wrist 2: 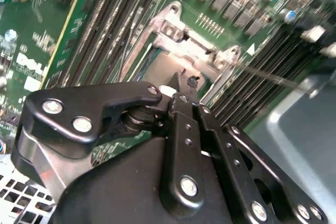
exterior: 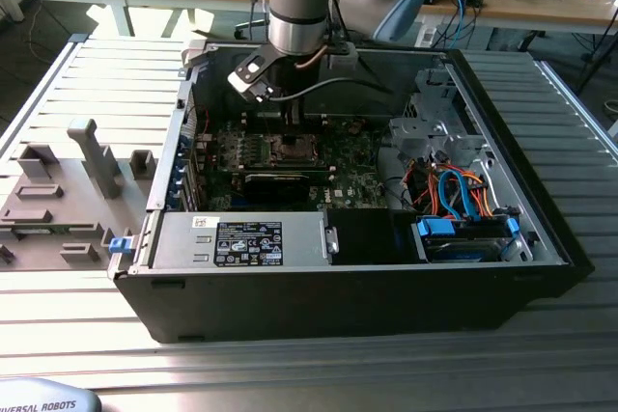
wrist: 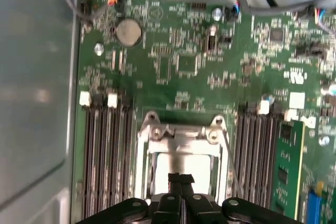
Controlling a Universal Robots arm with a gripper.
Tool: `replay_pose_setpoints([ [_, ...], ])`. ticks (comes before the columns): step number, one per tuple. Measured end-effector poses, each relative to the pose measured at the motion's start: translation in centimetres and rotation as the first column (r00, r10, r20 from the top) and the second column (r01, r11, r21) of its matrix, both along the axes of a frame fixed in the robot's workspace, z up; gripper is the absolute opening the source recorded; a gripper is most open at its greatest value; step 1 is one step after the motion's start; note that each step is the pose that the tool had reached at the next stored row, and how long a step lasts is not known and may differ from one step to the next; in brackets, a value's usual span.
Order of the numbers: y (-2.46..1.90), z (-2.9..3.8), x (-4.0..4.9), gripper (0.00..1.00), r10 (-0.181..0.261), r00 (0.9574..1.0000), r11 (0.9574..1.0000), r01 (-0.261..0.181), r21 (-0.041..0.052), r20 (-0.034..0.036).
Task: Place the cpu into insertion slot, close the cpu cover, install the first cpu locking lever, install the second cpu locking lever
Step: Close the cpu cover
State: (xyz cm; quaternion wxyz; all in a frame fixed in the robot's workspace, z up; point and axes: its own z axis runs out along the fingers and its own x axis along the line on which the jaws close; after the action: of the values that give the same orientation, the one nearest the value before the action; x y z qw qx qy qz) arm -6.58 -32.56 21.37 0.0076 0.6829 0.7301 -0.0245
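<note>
While the arm hangs down into the open computer case (exterior: 338, 306) at the upper centre of the exterior view, the gripper (wrist: 181, 178) has its two tips pinched together, with nothing between them as far as I can see. Straight under the tips sits the cpu (wrist: 181, 161), silver top showing, already in the insertion slot (exterior: 290, 149). The cpu cover (wrist: 178, 134) looks laid flat around it. In the second wrist view a thin locking lever (wrist 2: 265, 75) pokes out from one socket corner, off to the side of the tips, crossing the memory slots (wrist 2: 273, 45).
</note>
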Motion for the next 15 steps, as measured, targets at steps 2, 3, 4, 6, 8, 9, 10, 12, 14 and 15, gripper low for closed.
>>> replay_pose_setpoints([
  [2,0.00,-0.10,-0.79,0.11,0.000,1.0000,1.0000,0.000,0.0000,0.0010],
  [3,0.01,-0.21,-1.03,0.11,0.000,1.0000,1.0000,0.000,0.0002,0.0011],
  [4,0.00,-0.30,-1.09,0.11,0.000,1.0000,1.0000,0.000,0.0000,0.0010],
  [6,0.00,-0.67,-1.10,0.11,0.000,1.0000,1.0000,0.000,0.0000,0.0010],
  [8,-0.01,-0.80,-1.11,0.11,0.000,1.0000,1.0000,0.000,-0.0004,0.0008],
  [9,-0.01,-0.83,-1.11,0.11,0.000,1.0000,1.0000,0.000,-0.0006,0.0006],
  [10,-0.02,-0.85,-1.12,0.11,0.000,1.0000,1.0000,0.000,-0.0006,0.0006],
  [12,-0.03,-0.87,-1.11,0.11,0.000,1.0000,1.0000,0.000,-0.0002,0.0008],
  [14,-0.04,-0.87,-0.93,0.11,0.000,1.0000,1.0000,0.000,-0.0003,0.0008],
  [15,-0.03,-0.81,-0.50,0.11,0.000,1.0000,1.0000,0.000,0.0004,0.0012],
])
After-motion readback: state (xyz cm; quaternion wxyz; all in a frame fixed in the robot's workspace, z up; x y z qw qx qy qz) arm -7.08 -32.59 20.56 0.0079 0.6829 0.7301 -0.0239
